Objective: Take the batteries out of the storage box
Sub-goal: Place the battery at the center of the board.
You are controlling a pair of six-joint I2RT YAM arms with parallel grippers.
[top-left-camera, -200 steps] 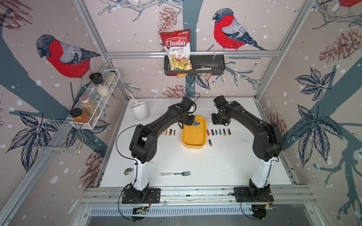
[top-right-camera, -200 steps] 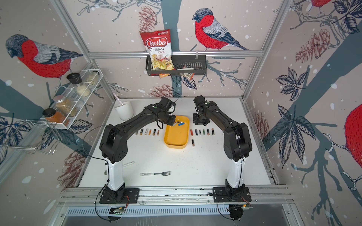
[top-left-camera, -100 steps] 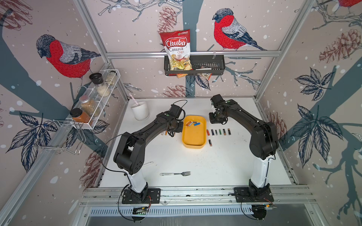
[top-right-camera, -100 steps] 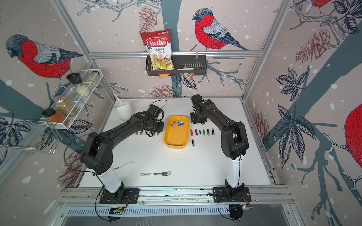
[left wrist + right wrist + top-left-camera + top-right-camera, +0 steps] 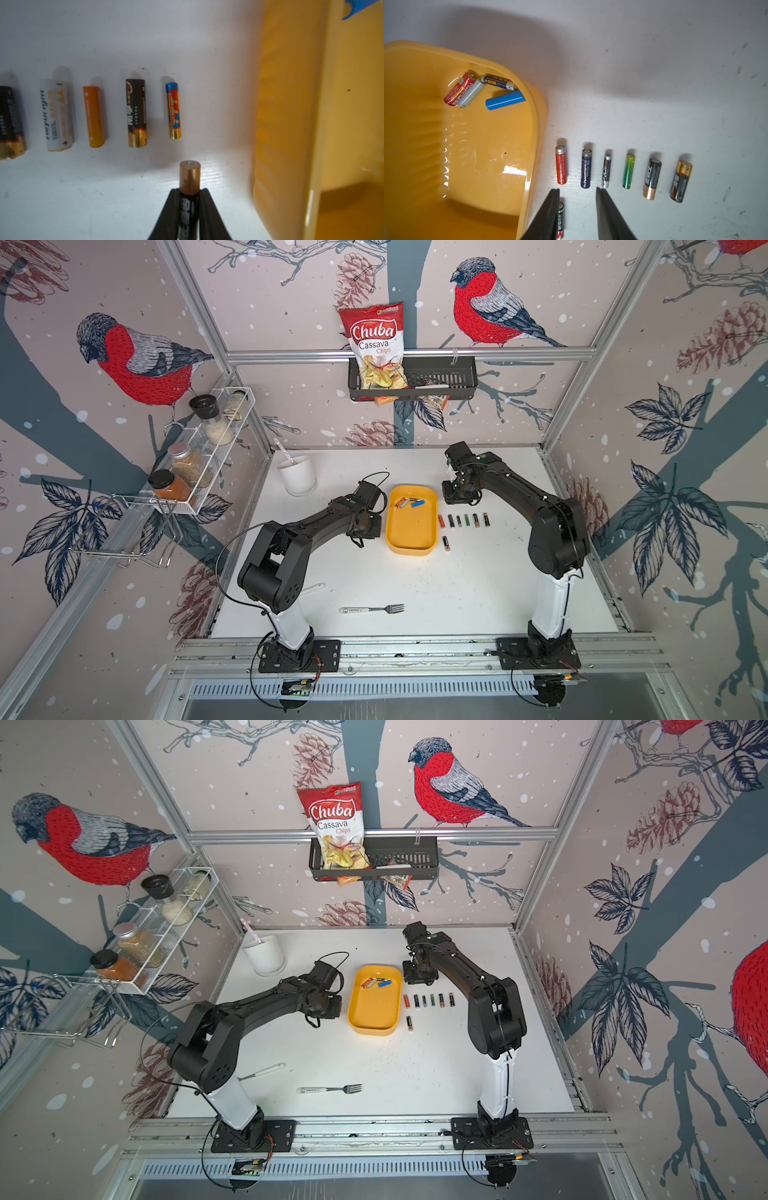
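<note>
The yellow storage box (image 5: pixel 411 545) sits mid-table, with several batteries (image 5: pixel 409 502) lying at its far end; in the right wrist view they (image 5: pixel 505 100) rest against the box wall (image 5: pixel 533 145). My left gripper (image 5: pixel 189 190) is just left of the box (image 5: pixel 291 124), low over the table and shut on a black-and-copper battery (image 5: pixel 189 176). Beyond it lies a row of batteries (image 5: pixel 136 112). My right gripper (image 5: pixel 577 189) hangs open and empty over the row of batteries (image 5: pixel 607 170) right of the box. A black battery (image 5: pixel 560 220) lies by one finger.
A white cup (image 5: pixel 297 475) stands at the back left. A fork (image 5: pixel 374 609) lies near the front and a spoon (image 5: pixel 311 589) by the left arm's base. A spice rack (image 5: pixel 199 456) hangs on the left wall, a black basket (image 5: pixel 440 381) on the back wall.
My left gripper has left the box's far end, crossed its left wall and come down beside it with the battery. The right gripper has shifted only slightly.
</note>
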